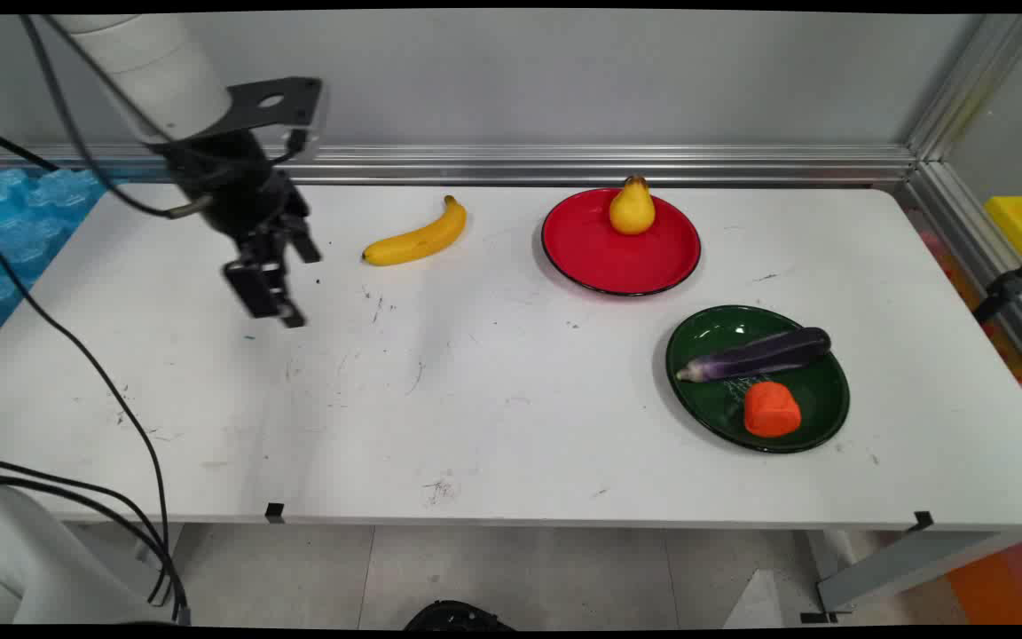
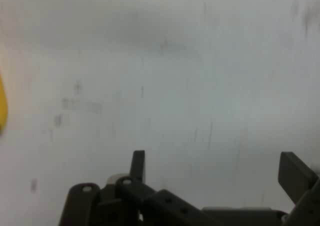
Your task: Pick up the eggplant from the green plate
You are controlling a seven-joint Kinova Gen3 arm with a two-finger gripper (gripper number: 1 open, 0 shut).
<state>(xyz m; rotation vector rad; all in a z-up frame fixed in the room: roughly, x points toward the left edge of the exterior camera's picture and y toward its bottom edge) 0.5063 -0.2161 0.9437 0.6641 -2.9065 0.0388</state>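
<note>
Black two-finger claw [image 1: 273, 286] hangs with fingers apart, holding nothing, over bare white desk [image 1: 475, 399] upper left of frame, nearest the yellow banana [image 1: 418, 237] to its right.

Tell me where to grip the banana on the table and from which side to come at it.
Grip the banana across its thick middle, coming straight down from above. It lies flat on the bare table, with free space on both long sides. The open end effector hangs just to its left, holding nothing.
</note>
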